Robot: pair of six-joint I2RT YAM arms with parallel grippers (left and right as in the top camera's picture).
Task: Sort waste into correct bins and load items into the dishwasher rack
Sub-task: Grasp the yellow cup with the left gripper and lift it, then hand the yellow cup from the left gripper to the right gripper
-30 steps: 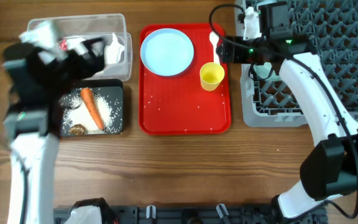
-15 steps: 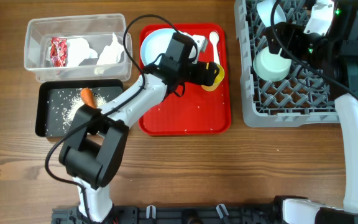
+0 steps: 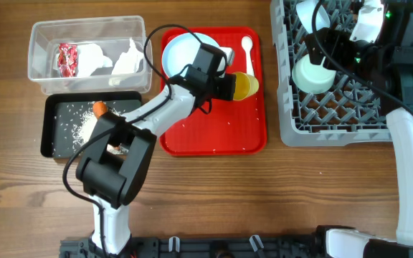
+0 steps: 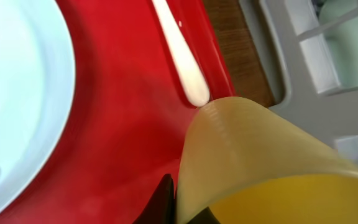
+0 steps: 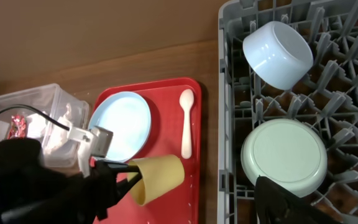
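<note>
Overhead: my left fingers [image 3: 231, 84] are clamped on the rim of the cup [image 3: 247, 86], which is tipped on its side over the right part of the red tray [image 3: 214, 136]. The plate [image 3: 178, 51] lies at the tray's back-left, partly under my arm. The spoon [image 3: 247, 48] lies at the back-right, just behind the cup. On the worktop [image 3: 214, 193] to the left, the tub [image 3: 41, 70] holds the wrapper [image 3: 67, 59] and napkins [image 3: 125, 60]. The black tray [image 3: 52, 122] in front of it has the carrot [image 3: 100, 108] and rice [image 3: 83, 130]. The rack [image 3: 335, 115] sits on the right with the mint bowl [image 3: 312, 74] and blue bowl [image 3: 308, 12] upside down in it, and my right arm [image 3: 407, 150] over it.

Left wrist: the cup fills the lower right, one dark finger against its wall. The spoon's tip touches or nearly touches the cup. The plate is at left, the rack at right.

Right wrist: looking down on both bowls in the rack. The cup is tilted in the left fingers above the tray's front. Of my right fingers [image 5: 277, 200] only a dark tip shows at the btm edge; can't tell if they're open or closed.
</note>
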